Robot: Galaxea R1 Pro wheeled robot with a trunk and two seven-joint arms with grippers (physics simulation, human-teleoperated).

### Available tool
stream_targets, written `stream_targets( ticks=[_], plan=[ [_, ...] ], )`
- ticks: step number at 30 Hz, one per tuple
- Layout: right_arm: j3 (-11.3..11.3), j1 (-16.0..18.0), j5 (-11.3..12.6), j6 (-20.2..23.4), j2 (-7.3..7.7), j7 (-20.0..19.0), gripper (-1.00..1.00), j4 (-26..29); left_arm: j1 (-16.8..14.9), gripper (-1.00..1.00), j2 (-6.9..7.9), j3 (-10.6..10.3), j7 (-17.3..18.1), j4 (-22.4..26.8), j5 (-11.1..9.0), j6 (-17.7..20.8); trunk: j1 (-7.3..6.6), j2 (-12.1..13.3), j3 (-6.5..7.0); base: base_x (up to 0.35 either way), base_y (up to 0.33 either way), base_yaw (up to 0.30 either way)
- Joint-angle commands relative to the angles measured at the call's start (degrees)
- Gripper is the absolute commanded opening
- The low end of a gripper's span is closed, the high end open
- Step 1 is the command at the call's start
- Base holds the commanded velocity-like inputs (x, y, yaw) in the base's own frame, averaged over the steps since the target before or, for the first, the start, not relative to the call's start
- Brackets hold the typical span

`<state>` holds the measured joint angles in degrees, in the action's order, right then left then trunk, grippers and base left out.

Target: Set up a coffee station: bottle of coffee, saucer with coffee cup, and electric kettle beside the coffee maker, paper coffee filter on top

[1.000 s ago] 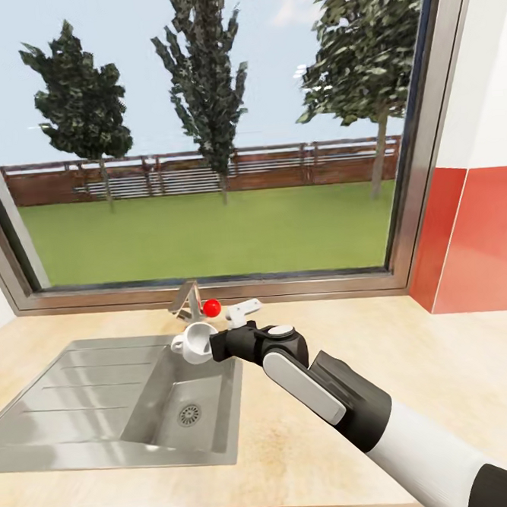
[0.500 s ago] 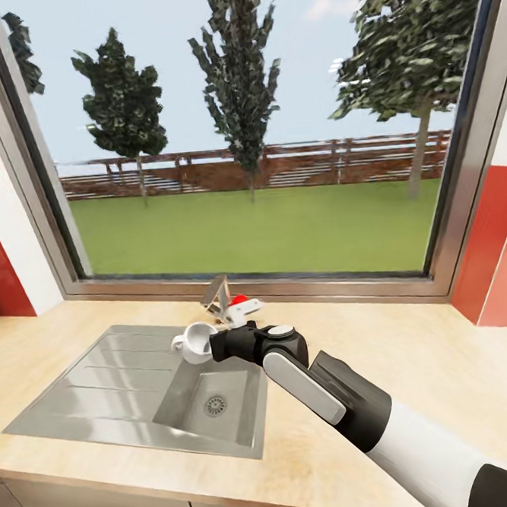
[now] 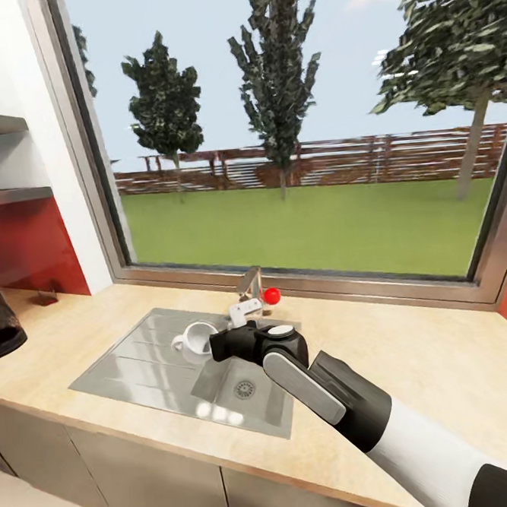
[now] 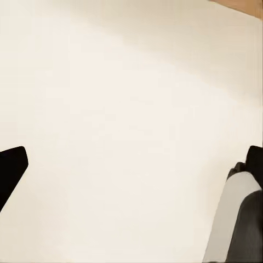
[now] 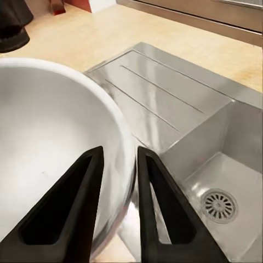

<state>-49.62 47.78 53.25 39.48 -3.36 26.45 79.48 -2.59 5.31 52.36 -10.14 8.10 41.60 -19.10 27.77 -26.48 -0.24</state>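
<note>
Right gripper (image 5: 116, 181) black wedge fingers pinch rim of smooth white coffee cup (image 3: 193, 339) above ribbed steel sink (image 3: 141, 369).

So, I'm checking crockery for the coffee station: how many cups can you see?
1. The coffee cup is held over the sink, its rim pinched between the right gripper's fingers. Others may sit beyond the frame.

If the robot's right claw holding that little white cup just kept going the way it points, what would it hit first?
Probably the grey steel sink. The right gripper pinches the small white cup's rim, and beyond its tips lies the ribbed drainboard with the basin beside it. Depth is hard to judge, so the light-wood countertop past it is possible.
</note>
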Motion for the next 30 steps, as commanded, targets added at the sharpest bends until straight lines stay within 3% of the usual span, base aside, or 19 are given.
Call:
stream_targets(
  ticks=[1,6,10,13,18,30],
  plan=[
    [-0.04,0.03,0.63,0.03,0.01,0.45,-1.0,0.06,-1.52,1.0,0.01,0.42,-0.33,-0.1,0.56,-0.33,-0.01,-0.05,-0.04,-0.18,0.097,0.278],
    [-0.04,0.03,0.63,0.06,0.06,0.45,-1.0,0.06,-5.85,1.0,-0.06,0.52,-0.21,-0.03,0.32,-0.84,-0.01,-0.05,-0.04,-0.075,0.04,0.278],
    [-0.04,0.03,0.63,0.07,0.14,0.45,-1.0,0.06,-7.73,1.0,-0.03,0.54,0.46,-0.02,-0.21,-4.58,-0.01,-0.05,-0.04,-0.012,0.006,0.278],
    [-0.04,0.03,0.63,0.09,0.11,0.43,-1.0,0.06,-8.2,1.0,0.1,0.54,2.4,-0.02,-2.45,-8.5,-0.01,-0.05,-0.04,-0.003,0.001,0.278],
    [-0.04,0.03,0.63,0.09,0.16,0.43,-1.0,0.06,-8.03,1.0,0.27,0.55,5.09,0.03,-7.38,-10.48,-0.01,-0.05,-0.04,-0.001,0.0,0.278],
    [-0.04,0.03,0.63,2.77,0.0,0.42,-1.0,0.07,-7.22,1.0,1.08,0.52,5.6,-0.01,-11.87,-12.01,-0.01,-0.05,-0.04,0.0,0.0,0.278]
  ],
)
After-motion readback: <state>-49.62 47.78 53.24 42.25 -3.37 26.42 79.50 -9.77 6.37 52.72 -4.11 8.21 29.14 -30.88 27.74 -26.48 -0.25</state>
